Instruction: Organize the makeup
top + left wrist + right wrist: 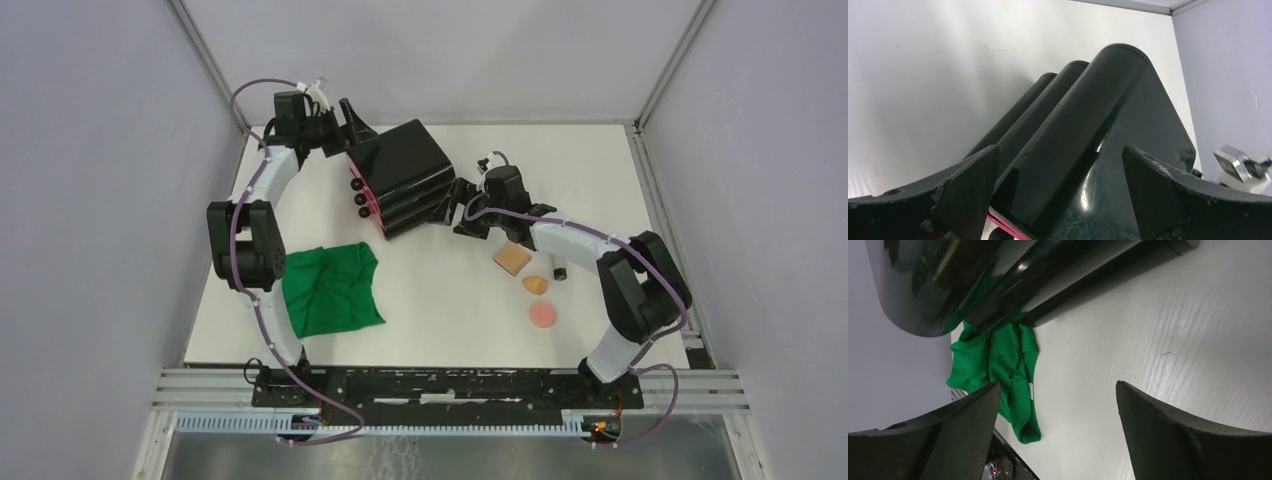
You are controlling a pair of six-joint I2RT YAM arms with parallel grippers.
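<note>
A glossy black box [405, 160] with pink-edged drawers [372, 205] and three dark round knobs [362, 198] on its left face stands askew at the far middle of the white desk [440, 300], while a crumpled green cloth [330, 288] lies apart from it, nearer the desk's left front.

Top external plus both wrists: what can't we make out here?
- Drawer contents: hidden in every view. The drawers of the black box look closed, and only the pink fronts show.
- The small dark item beside the orange sponge: top view, too small to identify and partly under the right arm.
- The tan pad, sponge and pink puff: outside both wrist frames. Both face the box. The right one shows the box and the green cloth past the open right pincer.
</note>
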